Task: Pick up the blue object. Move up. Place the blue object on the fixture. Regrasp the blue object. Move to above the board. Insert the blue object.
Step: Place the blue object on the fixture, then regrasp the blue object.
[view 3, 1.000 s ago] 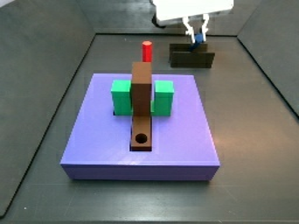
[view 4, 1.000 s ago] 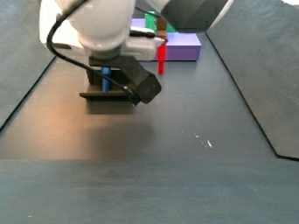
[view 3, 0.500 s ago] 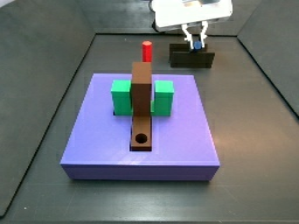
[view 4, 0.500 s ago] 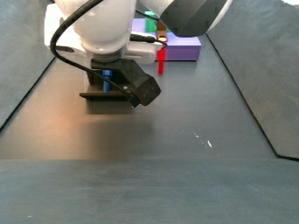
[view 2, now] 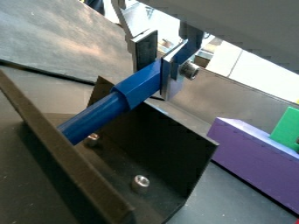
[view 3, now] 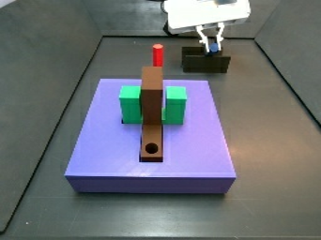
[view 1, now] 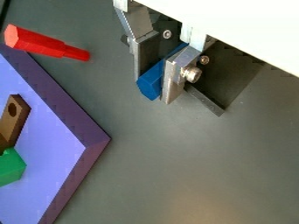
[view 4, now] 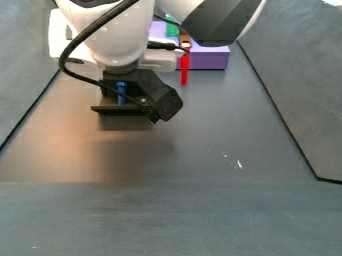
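Blue object (view 2: pixel 122 98) leans on the fixture (view 2: pixel 152 166), your gripper (view 2: pixel 166 68) pinching its upper end. A wrist view shows that contact; a side view shows only blue (view 4: pixel 122 93) behind the arm.

- I see the gripper (view 3: pixel 211 39) sitting lower over the fixture (view 3: pixel 206 62) than a second ago, toward 12 o'clock.
- The blue object (view 4: pixel 123 91) still shows about as much in the side views.

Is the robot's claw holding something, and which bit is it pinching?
Yes. Over the fixture, the gripper pinches the blue object near its upper end.
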Available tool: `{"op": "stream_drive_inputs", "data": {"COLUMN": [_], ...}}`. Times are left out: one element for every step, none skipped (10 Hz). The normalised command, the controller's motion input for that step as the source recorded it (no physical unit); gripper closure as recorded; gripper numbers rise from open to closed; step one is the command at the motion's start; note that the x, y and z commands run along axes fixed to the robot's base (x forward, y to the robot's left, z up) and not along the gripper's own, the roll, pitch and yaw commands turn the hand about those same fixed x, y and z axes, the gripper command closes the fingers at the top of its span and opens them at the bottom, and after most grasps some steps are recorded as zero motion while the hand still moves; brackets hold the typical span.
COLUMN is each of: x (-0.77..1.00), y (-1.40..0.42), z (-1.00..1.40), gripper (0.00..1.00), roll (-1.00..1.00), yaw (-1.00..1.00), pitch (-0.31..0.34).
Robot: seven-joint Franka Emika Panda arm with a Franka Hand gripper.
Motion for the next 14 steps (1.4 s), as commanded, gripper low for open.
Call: {"op": "stream_drive_inputs", "data": {"x": [0.0,0.0,0.0,0.08,0.18,0.18,0.19,0.18,0.07,0.04,0.03,0.05,0.07,0.11], "y": [0.0,0.0,0.0,-0.12,-0.06,-0.02,-0.02,0.0,-0.02,-0.03,-0.04,-0.04,-0.04,-0.03], "z": [-0.11,0.0,0.0,0.43,0.4,0.33,0.25,0.1,0.05,0.07,0.08,0.09,0.09,0.07], "gripper": [1.0,1.0,0.0,0.0,0.0,0.0,0.0,0.0,0.0,0.0,0.0,0.0,0.0,0.0], "roll": [0.0,0.0,0.0,0.99,1.0,1.0,1.0,1.0,1.0,1.0,1.0,1.0,1.0,1.0], "yaw": [0.0,0.0,0.0,-0.03,-0.04,-0.02,0.0,0.0,0.07,0.11,0.14,0.17,0.17,0.19], "pitch": [0.0,0.0,0.0,-0.249,-0.149,-0.109,-0.014,0.0,0.143,0.223,0.246,0.277,0.266,0.22]}}
